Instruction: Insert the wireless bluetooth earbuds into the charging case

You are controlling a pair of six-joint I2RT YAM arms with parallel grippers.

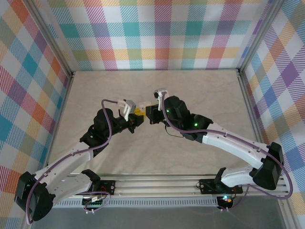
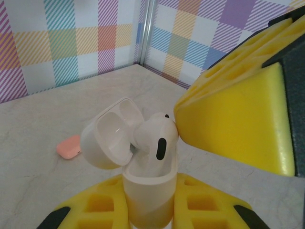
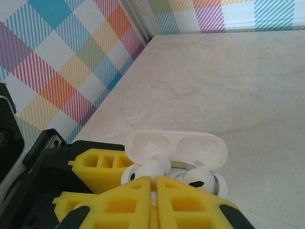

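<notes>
My left gripper [image 2: 150, 185] is shut on the body of the white charging case [image 2: 148, 195] and holds it upright, its lid [image 2: 107, 138] hinged open. A white earbud [image 3: 147, 171] sits tilted at the mouth of the case's left well, its stem between the yellow fingers of my right gripper [image 3: 154, 185], which is opening. A second white earbud [image 3: 200, 179] rests in the right well. In the left wrist view the tilted earbud [image 2: 157, 138] leans against the right gripper's finger [image 2: 233, 119]. From above, both grippers [image 1: 137, 114] [image 1: 148, 113] meet at mid-table.
A salmon-pink pebble-shaped case [image 2: 69, 146] lies closed on the marble tabletop [image 3: 228, 81], to the left in the left wrist view. Plaid walls [image 1: 162, 33] enclose the table on three sides. Both arms stretch inward from the near rail.
</notes>
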